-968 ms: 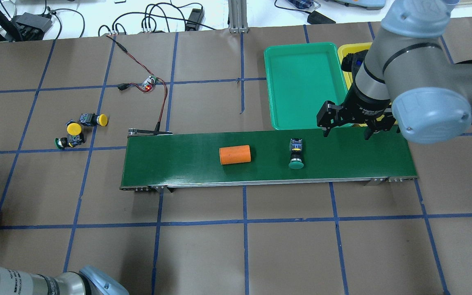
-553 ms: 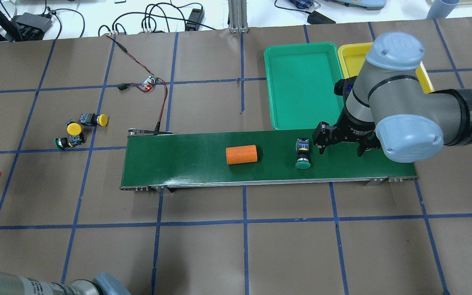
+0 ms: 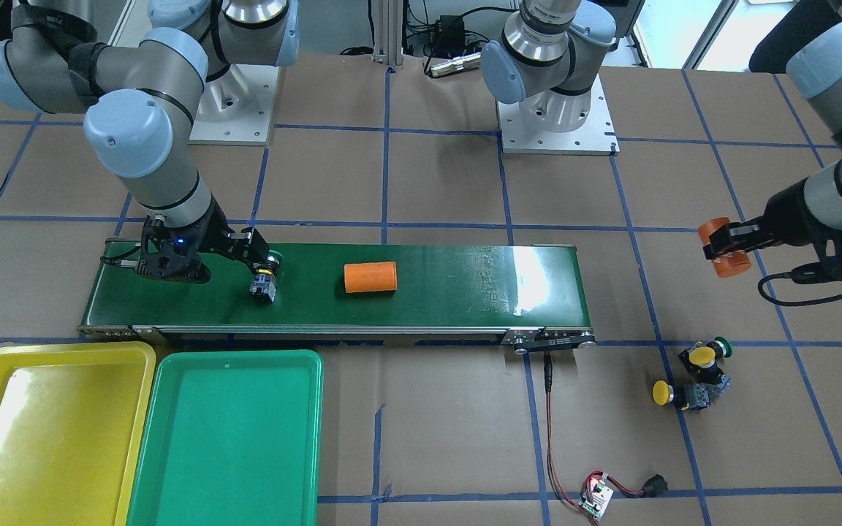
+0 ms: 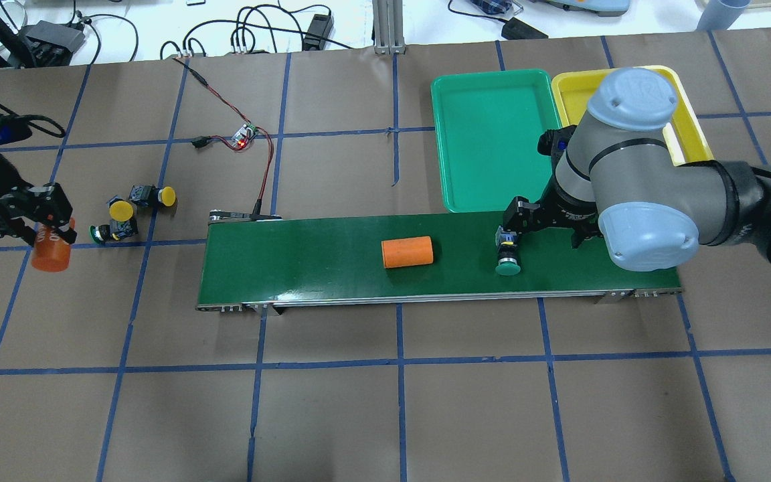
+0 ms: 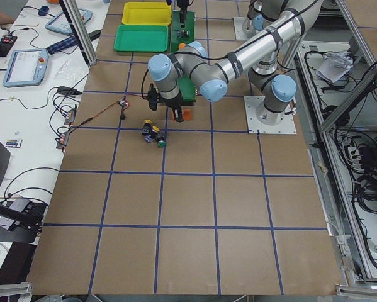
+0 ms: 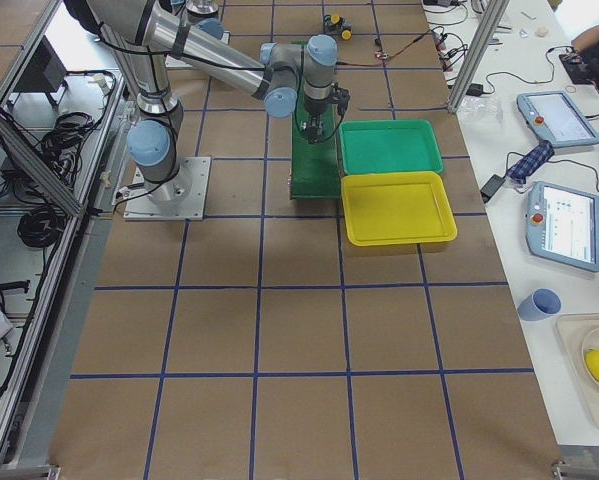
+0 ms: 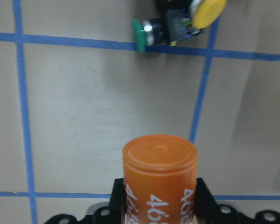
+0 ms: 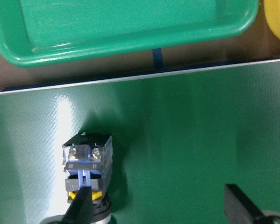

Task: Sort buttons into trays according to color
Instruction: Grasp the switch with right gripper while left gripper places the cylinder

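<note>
A green-capped button [image 4: 507,258] lies on the conveyor belt [image 4: 292,261], also in the front view [image 3: 264,281] and the right wrist view [image 8: 87,163]. My right gripper [image 4: 546,227] is open low over the belt; one fingertip overlaps the button and the rest of the gap lies to its right. Two yellow-capped buttons [image 4: 161,195] [image 4: 121,210] and one green-capped button [image 4: 99,233] cluster on the table at left. My left gripper [image 4: 51,231] is shut on an orange "4680" cylinder [image 7: 159,172] beside them. The green tray [image 4: 492,140] and yellow tray [image 4: 687,114] are empty.
A second orange cylinder [image 4: 407,252] lies on the belt left of the green-capped button. A small white circuit board [image 4: 246,134] with red wires sits behind the belt's left end. My right arm's elbow [image 4: 646,227] overhangs the belt's right end.
My right gripper came down and left to the green-capped button. The belt carried that button and the orange cylinder rightward. My left gripper carried its cylinder up toward the button cluster.
</note>
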Controlling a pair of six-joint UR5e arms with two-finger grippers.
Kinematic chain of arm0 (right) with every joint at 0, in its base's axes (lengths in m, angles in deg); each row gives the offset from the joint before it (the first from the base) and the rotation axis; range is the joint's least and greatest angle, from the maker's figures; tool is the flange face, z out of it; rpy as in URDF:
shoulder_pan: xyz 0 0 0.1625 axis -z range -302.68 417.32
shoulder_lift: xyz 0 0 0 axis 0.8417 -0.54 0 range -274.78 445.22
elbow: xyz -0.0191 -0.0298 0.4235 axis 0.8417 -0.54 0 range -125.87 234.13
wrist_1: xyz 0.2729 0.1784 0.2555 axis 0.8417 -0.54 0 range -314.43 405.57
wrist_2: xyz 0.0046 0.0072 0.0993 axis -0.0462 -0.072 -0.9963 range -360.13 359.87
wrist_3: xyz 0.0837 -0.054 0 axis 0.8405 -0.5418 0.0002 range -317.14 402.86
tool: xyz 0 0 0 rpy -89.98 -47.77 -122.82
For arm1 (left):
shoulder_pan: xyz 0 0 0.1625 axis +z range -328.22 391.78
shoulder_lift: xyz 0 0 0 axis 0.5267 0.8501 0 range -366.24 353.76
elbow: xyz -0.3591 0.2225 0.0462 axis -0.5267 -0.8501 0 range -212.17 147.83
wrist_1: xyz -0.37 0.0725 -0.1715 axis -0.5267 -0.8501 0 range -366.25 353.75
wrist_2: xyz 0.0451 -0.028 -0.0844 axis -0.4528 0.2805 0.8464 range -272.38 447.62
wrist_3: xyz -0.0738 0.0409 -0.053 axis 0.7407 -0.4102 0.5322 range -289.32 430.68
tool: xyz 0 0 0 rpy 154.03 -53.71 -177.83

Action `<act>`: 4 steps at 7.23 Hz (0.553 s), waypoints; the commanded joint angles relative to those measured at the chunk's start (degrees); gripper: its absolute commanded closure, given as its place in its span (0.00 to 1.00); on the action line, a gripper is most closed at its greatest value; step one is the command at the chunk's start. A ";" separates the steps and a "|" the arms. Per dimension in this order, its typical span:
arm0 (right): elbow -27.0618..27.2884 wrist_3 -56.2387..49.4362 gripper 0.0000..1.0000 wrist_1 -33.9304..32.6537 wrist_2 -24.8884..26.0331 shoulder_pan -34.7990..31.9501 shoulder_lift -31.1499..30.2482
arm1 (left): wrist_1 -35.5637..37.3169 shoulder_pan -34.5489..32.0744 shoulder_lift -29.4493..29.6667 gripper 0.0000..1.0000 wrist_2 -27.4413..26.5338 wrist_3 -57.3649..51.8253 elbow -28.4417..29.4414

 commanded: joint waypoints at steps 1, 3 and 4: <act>0.04 0.26 0.04 -0.81 -0.11 -0.05 0.62 | -0.88 -11.86 1.15 1.00 2.16 25.20 -0.11; 0.13 0.27 0.04 -1.16 -0.37 -0.14 0.89 | 1.91 -23.73 2.64 1.00 5.24 47.72 -1.42; 0.13 0.01 0.11 -1.16 -0.46 -0.14 1.32 | 2.80 -25.96 3.87 1.00 5.69 56.44 -2.90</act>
